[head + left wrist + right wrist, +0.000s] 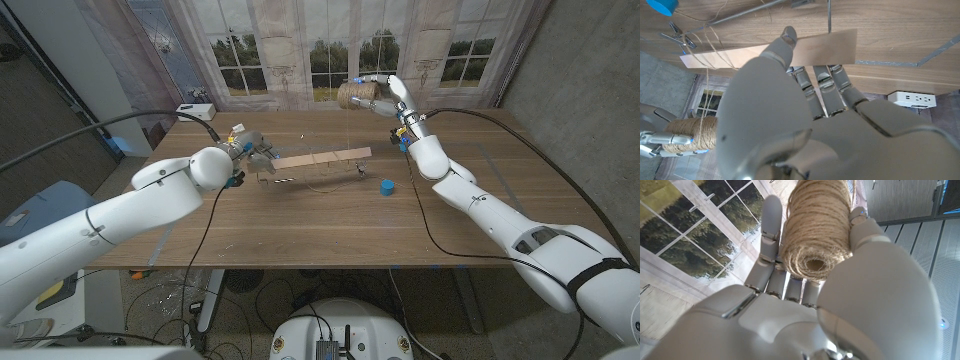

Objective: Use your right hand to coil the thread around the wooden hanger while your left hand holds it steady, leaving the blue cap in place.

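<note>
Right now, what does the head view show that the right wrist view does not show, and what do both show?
Head view alone: the wooden hanger held up over the wooden table by the left hand, which grips its left end, and the blue cap lying on the table to the right of the hanger, apart from it.

Right wrist view alone: the open core at the end of the spool of thread, and the coarse twine windings from close up.

Both: the right hand holding the spool, raised in front of the window backdrop.

Blue cap (386,186), tan twine spool (355,94), white hands
</note>
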Controlling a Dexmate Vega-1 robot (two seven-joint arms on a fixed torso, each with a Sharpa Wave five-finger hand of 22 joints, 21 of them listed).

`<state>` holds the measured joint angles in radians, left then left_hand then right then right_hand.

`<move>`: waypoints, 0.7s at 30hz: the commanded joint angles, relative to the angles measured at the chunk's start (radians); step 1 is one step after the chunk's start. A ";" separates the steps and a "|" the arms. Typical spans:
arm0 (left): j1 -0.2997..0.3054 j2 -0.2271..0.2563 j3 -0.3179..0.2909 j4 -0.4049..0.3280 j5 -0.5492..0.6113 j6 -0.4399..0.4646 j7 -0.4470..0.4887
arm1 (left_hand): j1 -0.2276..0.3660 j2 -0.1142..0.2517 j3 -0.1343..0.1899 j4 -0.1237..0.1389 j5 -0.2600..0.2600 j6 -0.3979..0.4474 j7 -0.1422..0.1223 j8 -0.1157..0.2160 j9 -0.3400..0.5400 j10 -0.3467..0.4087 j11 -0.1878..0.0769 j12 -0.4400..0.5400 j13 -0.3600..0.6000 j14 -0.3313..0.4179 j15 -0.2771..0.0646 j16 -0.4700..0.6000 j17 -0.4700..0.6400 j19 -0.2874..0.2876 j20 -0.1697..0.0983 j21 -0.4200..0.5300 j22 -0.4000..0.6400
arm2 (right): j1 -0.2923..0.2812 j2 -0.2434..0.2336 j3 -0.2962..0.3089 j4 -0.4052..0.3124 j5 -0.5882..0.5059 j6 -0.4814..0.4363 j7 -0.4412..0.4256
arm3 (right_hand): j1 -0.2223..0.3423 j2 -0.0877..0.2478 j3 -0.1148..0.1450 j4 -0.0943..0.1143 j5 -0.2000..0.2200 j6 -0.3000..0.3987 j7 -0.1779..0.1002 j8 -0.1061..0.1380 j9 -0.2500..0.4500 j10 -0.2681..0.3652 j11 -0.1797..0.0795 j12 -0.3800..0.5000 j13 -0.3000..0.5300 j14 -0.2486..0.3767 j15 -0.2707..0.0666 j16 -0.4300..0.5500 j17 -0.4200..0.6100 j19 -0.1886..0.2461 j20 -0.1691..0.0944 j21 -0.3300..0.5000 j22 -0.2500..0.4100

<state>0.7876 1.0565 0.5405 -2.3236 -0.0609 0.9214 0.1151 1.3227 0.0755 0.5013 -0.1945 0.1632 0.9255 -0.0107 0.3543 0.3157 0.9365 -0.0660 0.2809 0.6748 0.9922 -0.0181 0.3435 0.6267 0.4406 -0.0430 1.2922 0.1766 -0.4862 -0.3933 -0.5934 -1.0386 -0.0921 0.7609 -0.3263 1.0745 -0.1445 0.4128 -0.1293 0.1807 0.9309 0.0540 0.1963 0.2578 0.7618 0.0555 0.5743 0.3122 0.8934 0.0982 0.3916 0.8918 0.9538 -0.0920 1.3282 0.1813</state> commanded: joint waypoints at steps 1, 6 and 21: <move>-0.038 -0.023 0.029 0.018 0.014 0.032 0.016 | 0.050 0.051 0.034 0.028 0.010 0.089 0.043 0.001 0.017 0.007 0.001 -0.002 0.001 0.175 -0.211 -0.003 0.002 -0.004 -0.090 0.007 0.003 | -0.031 -0.025 0.013 -0.072 -0.101 -0.042 -0.048 | 0.294 0.296 0.009 0.000 0.007 0.022 0.022 0.006 0.006 0.060 0.038 0.044 0.119 0.308 -0.320 -0.002 0.001 -0.212 -0.110 0.011 0.003; -0.032 -0.032 0.023 0.022 0.019 0.028 0.043 | 0.050 0.051 0.034 0.029 0.010 0.090 0.042 -0.001 0.017 0.008 -0.002 -0.002 0.002 0.177 -0.211 -0.003 0.003 -0.005 -0.090 0.009 0.003 | -0.053 -0.041 0.018 -0.109 -0.124 -0.060 -0.070 | 0.293 0.297 0.010 0.000 0.007 0.021 0.022 0.005 0.006 0.060 0.037 0.044 0.119 0.309 -0.319 -0.003 0.002 -0.213 -0.110 0.012 0.003; -0.027 -0.074 0.017 0.044 0.063 0.005 0.126 | 0.052 0.051 0.034 0.029 0.010 0.093 0.038 -0.004 0.022 0.008 -0.008 -0.005 0.006 0.181 -0.211 -0.006 0.004 -0.011 -0.091 0.017 0.002 | -0.181 -0.115 0.078 -0.297 -0.121 -0.102 -0.079 | 0.293 0.295 0.011 -0.001 0.006 0.023 0.020 0.006 0.006 0.065 0.033 0.045 0.120 0.313 -0.320 -0.005 0.005 -0.217 -0.110 0.019 0.003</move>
<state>0.7647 1.0091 0.5560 -2.2968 -0.0255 0.9420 0.1968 1.3257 0.0724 0.5013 -0.1944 0.1632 0.9256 -0.0107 0.3426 0.3330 0.9387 -0.0683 0.2769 0.6791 0.9923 -0.0180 0.3395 0.6280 0.4317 -0.0448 1.3019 0.1766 -0.5946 -0.4616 -0.5488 -1.2230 -0.2091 0.6904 -0.4089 1.0745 -0.1445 0.4185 -0.1303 0.1816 0.9308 0.0540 0.1955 0.2627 0.7620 0.0556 0.5743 0.3122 0.8933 0.0981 0.3914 0.8934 0.9537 -0.0921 1.3361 0.1815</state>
